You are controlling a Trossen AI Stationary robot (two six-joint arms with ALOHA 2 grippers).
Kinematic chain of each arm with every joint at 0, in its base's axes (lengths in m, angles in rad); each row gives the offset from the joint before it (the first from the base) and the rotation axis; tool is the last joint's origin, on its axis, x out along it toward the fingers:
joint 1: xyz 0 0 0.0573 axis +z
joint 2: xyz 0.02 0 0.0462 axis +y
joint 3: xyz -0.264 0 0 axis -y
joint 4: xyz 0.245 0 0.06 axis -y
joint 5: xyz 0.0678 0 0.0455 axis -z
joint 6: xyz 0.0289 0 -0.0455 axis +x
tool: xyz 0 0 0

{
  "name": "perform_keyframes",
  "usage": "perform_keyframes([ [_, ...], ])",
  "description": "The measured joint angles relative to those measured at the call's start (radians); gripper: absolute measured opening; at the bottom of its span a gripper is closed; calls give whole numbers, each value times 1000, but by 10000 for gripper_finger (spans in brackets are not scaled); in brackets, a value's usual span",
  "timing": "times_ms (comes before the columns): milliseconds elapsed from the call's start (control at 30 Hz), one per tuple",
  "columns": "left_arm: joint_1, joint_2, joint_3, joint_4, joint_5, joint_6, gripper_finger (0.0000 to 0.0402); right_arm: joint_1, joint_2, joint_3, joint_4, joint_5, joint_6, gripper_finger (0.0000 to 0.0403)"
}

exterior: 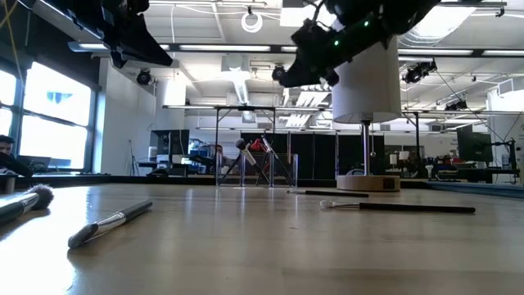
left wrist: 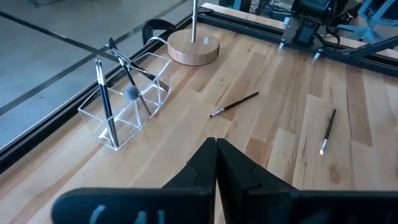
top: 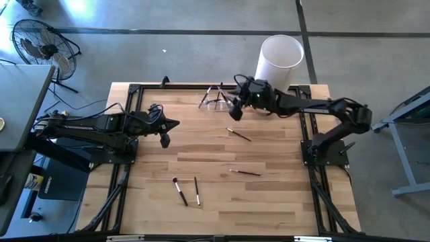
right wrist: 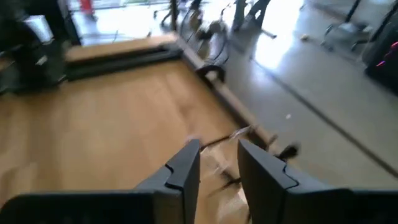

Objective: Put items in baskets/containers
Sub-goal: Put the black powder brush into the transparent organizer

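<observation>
Four loose makeup brushes lie on the wooden worktop (top: 269, 202). Nearest the front edge is a pair close together: one with a dark handle and a pale fluffy tip (top: 180, 191), and just beside it a thinner one with a dark handle (top: 197, 190). Farther in, toward the right side, lies a thin dark brush (top: 245, 173). Beyond that a fourth brush with a silvery ferrule (top: 239, 134) rests at a slant, near the back.

At the far edge of the worktop sits the clear plastic holder (left wrist: 134, 102), low and see-through, split into compartments. Several brushes already stand in it, leaning at different angles; one upright with a pale handle end (left wrist: 104, 102), others dark and crossed, one with a bluish-grey tuft (left wrist: 131, 93). Just beside the holder stands the round wooden base (left wrist: 193, 48) of a tall white cylinder (top: 279, 59).

Over on the left, the left pincer (top: 165, 132) hovers above the worktop, well apart from every loose brush, its fingers clenched together and grasping nothing. The right pincer (top: 235, 107) hangs over the back of the worktop, above and just beside the clear holder; its fingers (right wrist: 185, 168) stand released with a gap between them, nothing held. A floor fan (top: 37, 44) stands off the back left corner.
</observation>
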Motion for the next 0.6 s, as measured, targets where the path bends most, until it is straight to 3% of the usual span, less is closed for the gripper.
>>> perform_keyframes([
  [233,0,0,0,0,-13,-3,10,120,-70,0,-285,2,168,51],
  [433,0,0,0,0,-11,-38,81,218,-78,0,-535,5,376,5],
  [600,0,0,0,1,7,-79,119,308,-78,0,-718,34,488,8],
])
